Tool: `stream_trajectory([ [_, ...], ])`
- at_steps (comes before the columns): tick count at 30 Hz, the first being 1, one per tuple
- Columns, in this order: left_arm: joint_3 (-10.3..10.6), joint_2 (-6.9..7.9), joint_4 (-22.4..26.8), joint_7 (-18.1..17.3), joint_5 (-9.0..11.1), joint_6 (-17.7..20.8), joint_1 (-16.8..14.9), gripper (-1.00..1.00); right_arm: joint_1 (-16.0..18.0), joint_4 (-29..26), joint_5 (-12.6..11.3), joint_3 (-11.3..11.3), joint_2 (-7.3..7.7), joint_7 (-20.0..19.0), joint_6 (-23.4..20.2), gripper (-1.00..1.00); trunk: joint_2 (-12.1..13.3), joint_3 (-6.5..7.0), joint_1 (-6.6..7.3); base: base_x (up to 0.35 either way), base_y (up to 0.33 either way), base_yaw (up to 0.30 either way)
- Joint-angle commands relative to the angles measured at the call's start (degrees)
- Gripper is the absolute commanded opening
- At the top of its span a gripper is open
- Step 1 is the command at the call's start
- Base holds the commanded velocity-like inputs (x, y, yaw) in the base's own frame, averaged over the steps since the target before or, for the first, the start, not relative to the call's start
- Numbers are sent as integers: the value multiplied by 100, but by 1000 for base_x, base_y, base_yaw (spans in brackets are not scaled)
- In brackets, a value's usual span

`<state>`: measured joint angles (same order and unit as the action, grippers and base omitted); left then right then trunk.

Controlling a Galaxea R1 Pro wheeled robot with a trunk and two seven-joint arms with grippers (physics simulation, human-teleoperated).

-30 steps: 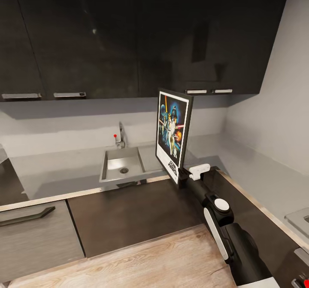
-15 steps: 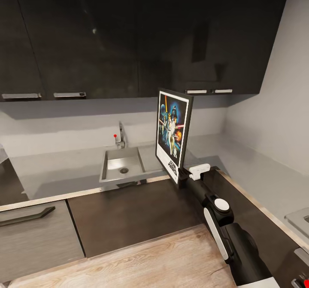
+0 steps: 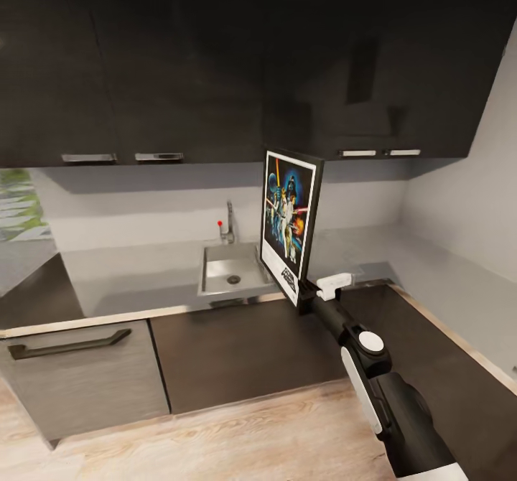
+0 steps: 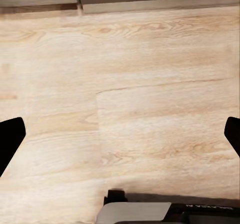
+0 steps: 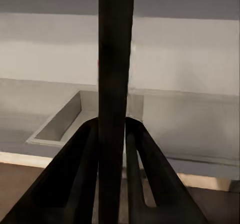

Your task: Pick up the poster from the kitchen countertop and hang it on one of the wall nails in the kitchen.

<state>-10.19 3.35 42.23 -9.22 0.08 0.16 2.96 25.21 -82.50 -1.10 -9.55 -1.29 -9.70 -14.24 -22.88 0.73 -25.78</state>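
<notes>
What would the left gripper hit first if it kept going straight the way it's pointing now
Most likely the wooden floor. The left gripper looks straight down at it with its fingers spread wide, and nothing lies between them and the planks, though the depth is hard to judge.

The poster [image 3: 289, 224] hides the right gripper's [image 3: 304, 299] fingertips in the head view, where only the bottom corner of the frame meets the arm. In the right wrist view the poster [image 5: 115, 83] shows edge-on as a dark strip, its picture side unseen and its top cut off by the frame; the fingers [image 5: 82, 179] run out of view below. The sink [image 5: 75, 116] is partly behind that strip. The left gripper [image 4: 120, 134] shows just two dark tips at the picture's sides, probably spread wide. The countertop [image 3: 129, 280] is cut off at both edges.
</notes>
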Motion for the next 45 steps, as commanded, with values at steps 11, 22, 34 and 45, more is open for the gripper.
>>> stream_trajectory([
  [11, -18, -1, 4, -36, 1, 3, 3, 100, 1, -18, -22, 5, -3, -161, -35, -100, -4, -1, -1, -182, 247, 288],
  [22, -18, -1, 4, -36, 1, 2, 4, 100, 1, -15, -20, 5, -3, -443, -40, -100, -4, -1, -1, -185, 248, 291],
  [34, -18, -1, 4, -36, 1, 2, 3, 100, 1, -9, 22, -2, -3, -782, -40, -100, -4, -1, -1, -185, 249, 291],
  [45, -18, -1, 4, -36, 1, 2, 3, 100, 1, 8, 59, 5, 4, -2380, -35, -100, -4, -1, -1, -131, 266, 291],
])
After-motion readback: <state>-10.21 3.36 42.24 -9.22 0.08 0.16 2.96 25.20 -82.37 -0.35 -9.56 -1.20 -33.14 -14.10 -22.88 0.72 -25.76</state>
